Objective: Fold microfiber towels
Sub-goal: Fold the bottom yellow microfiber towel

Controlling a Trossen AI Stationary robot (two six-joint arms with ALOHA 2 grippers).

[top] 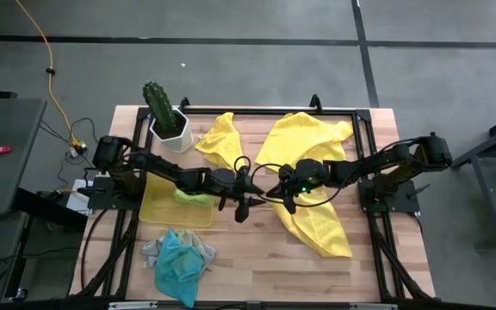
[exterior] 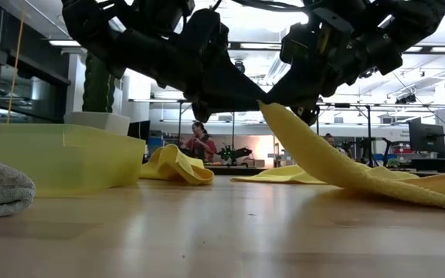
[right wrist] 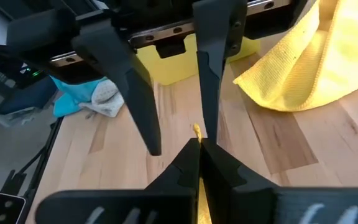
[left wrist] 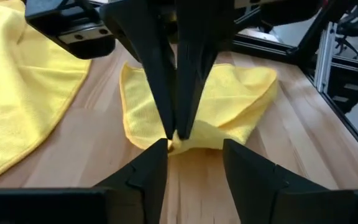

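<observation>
A large yellow towel point(top: 313, 146) lies spread on the right half of the table. One corner of it is lifted. My right gripper point(right wrist: 199, 144) is shut on that corner near the table's middle point(top: 280, 191). My left gripper point(left wrist: 194, 146) is open. Its two fingers stand on either side of the held corner and of the right gripper's fingers, and touch nothing. It shows in the high view point(top: 255, 195). A second yellow towel point(top: 218, 138) lies crumpled at the far side. A lime green towel point(top: 192, 197) lies in the tray. A turquoise towel point(top: 177, 260) lies on a grey towel point(top: 151, 252) at the near left. My right gripper pinches the yellow towel's corner point(left wrist: 180, 138) between its two shut fingers, which reach in mostly sideways from the right. A small tip of cloth point(right wrist: 196, 130) shows past the fingertips. The corner is lifted clear. The cloth slopes down from it point(exterior: 307, 147) toward the table's right, where the remainder lies on the wood.
A translucent yellow tray point(top: 158, 211) stands left of the grippers. A cactus in a white pot point(top: 166, 119) stands at the far left. A black frame rail point(top: 364, 155) runs around the table. Bare wood point(top: 257, 258) lies toward the near edge. People show in the room behind.
</observation>
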